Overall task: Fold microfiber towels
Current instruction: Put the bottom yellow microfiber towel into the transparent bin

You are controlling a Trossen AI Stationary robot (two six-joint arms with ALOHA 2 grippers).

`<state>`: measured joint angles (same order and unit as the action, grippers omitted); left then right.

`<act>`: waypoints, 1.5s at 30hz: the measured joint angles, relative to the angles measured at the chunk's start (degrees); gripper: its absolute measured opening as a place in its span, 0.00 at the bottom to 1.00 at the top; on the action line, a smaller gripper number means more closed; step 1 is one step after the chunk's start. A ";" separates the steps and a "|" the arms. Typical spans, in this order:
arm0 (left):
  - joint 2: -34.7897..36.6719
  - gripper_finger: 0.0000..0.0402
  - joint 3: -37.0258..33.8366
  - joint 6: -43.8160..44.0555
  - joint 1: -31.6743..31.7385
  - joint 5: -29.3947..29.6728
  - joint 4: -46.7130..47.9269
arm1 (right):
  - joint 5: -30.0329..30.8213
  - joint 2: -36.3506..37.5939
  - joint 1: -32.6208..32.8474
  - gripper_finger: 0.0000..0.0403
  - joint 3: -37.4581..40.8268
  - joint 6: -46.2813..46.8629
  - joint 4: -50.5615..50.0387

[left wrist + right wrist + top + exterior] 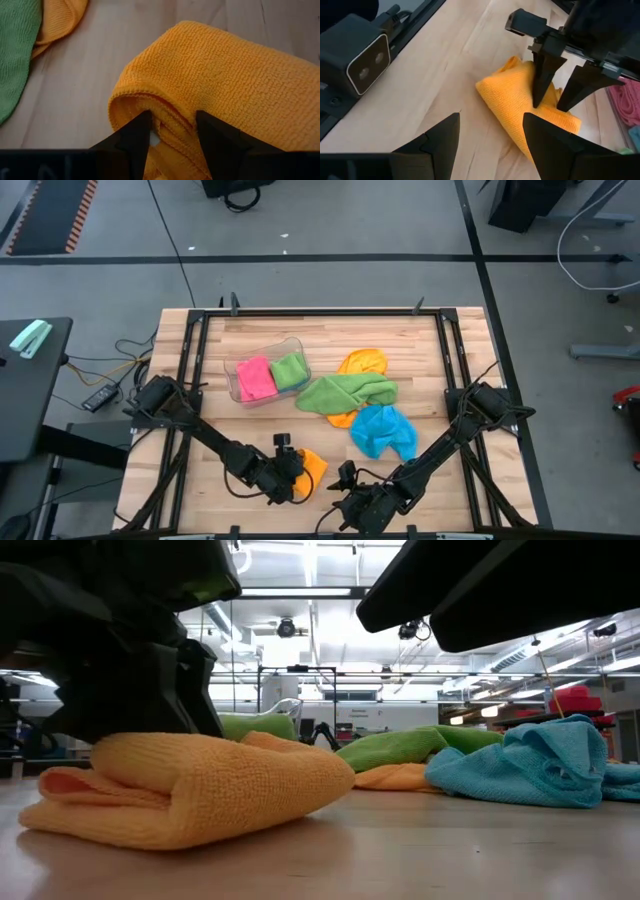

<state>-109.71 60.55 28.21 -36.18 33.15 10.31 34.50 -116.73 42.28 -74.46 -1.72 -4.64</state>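
A folded orange microfiber towel (314, 467) (190, 785) lies flat on the wooden table near its front edge. My left gripper (299, 476) (172, 131) slants down over the towel's layered edge (150, 107), open, with the stacked layers between its fingers; the right wrist view shows its tips (550, 106) on the towel (510, 95). My right gripper (350, 502) (491, 120) hovers open to the right of the towel, aimed at it, with nothing between its fingers. My left gripper stands astride the folded towel's layered edge (175, 125), slanting down from the table's left. One finger (215, 137) lies against the cloth, while a small gap shows beside the other finger (134, 137). The towel lies flat on the table, not lifted.
A clear tub (262, 350) at the back holds a folded pink towel (255, 377) and a green one (290, 370). To its right lie loose green (345, 392), orange (362, 362) and blue (385, 430) towels. Black frame rails (190, 380) edge the table.
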 joint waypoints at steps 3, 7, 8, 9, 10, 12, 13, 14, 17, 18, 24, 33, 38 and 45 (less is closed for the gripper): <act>0.00 0.43 0.00 -0.03 0.00 -0.04 0.04 | 0.00 0.00 -0.02 0.57 0.00 -0.26 0.01; 0.00 0.43 0.00 -0.37 0.06 -0.07 0.44 | -0.02 0.00 -0.19 0.60 0.02 0.33 0.12; 0.00 0.43 0.00 -0.43 0.15 -0.11 0.62 | -0.02 0.00 -0.24 0.61 0.02 0.40 0.23; 0.00 0.43 0.00 -0.73 0.26 -0.13 0.76 | -0.02 0.00 -0.26 0.63 0.02 0.38 0.35; 0.00 0.43 0.00 -1.24 0.31 -0.15 0.81 | -0.02 0.00 -0.30 0.64 0.02 0.20 0.41; 0.00 0.43 0.00 -1.88 0.37 -0.15 0.81 | -0.02 0.00 -0.31 0.67 -0.40 -1.00 0.33; 0.00 0.43 0.00 -1.90 0.50 -0.13 0.82 | -0.02 0.00 -0.30 0.69 -0.80 -1.81 0.35; 0.00 0.43 0.00 -1.90 0.71 -0.21 0.83 | -0.02 0.03 -0.51 0.70 -1.22 -2.67 0.50; 0.00 0.43 0.00 -1.87 1.39 -0.28 0.97 | 0.18 0.09 -1.67 0.74 -2.08 -5.11 -0.01; 0.00 0.43 0.00 -1.86 1.54 -0.26 0.94 | 0.26 0.09 -2.33 0.75 -2.10 -6.13 -0.35; 0.13 0.43 -0.04 -1.54 1.00 0.02 0.73 | -1.86 0.09 -5.58 0.78 -2.08 -11.62 -0.44; 4.27 0.43 -0.11 -3.19 0.18 0.46 1.43 | -4.21 0.09 -6.17 0.77 -2.09 -14.60 0.45; 7.66 0.43 -0.11 -7.94 -1.66 0.61 1.57 | -0.92 0.09 -5.26 0.77 -2.08 -10.82 -1.66; 8.18 0.43 -0.07 -20.10 -5.89 -0.15 -0.21 | 8.23 0.09 -2.94 0.77 -2.08 -7.45 -3.50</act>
<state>-101.53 60.49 8.11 -42.07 32.99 10.10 42.73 -116.64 39.35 -76.53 -9.17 -8.14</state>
